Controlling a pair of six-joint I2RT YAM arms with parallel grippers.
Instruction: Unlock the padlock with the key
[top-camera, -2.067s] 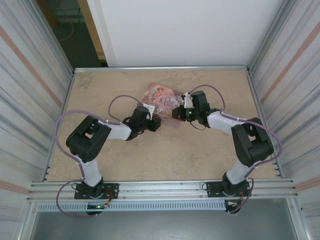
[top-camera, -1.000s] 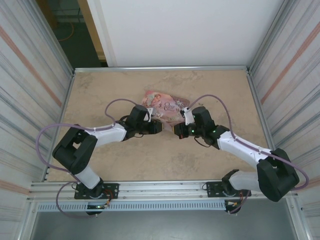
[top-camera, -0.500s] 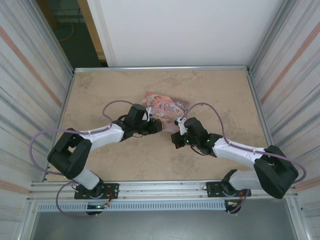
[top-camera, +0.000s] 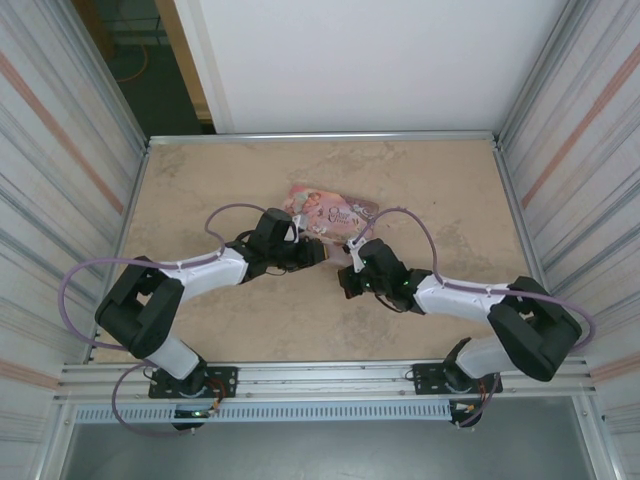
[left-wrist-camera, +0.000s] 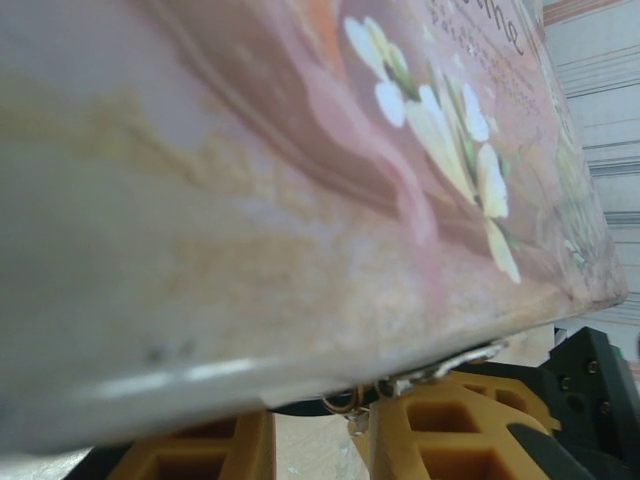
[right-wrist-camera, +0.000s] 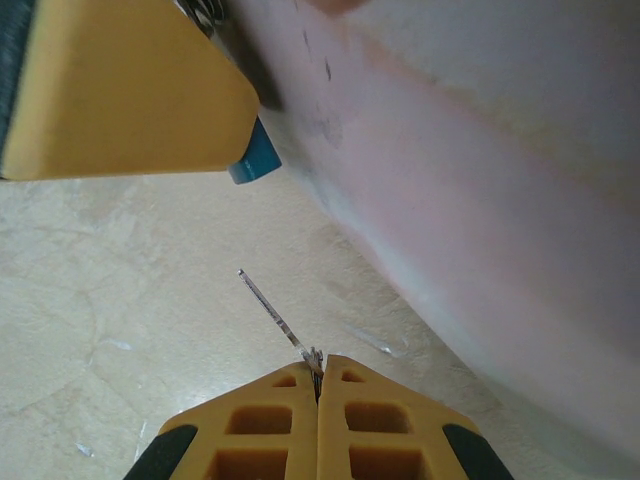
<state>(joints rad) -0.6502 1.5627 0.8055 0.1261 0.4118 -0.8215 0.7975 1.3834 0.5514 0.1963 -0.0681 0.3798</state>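
The padlock (right-wrist-camera: 254, 160) shows as a small blue-teal corner poking out beside a yellow finger (right-wrist-camera: 120, 90) of my left gripper, hard against the pink tin (right-wrist-camera: 480, 180). My left gripper (top-camera: 315, 252) sits at the tin's near edge and looks shut on the padlock. In the left wrist view the tin (left-wrist-camera: 300, 150) hides the padlock's body, and a small metal ring (left-wrist-camera: 345, 402) hangs between the fingers. My right gripper (right-wrist-camera: 318, 372) is shut on the key (right-wrist-camera: 272, 315). The key's thin blade points at the padlock with a gap between them, just above the table.
The pink illustrated tin (top-camera: 330, 210) lies mid-table just beyond both grippers. My right gripper (top-camera: 345, 282) hovers on its near side, close to the left one. Striped walls (top-camera: 70, 200) close in both sides, and a rail (top-camera: 320, 378) runs along the near edge.
My right gripper has drawn back from the tin's right end to its near side, toward the left gripper, carrying the key. The left arm has raised its gripper and shifted it a short way.
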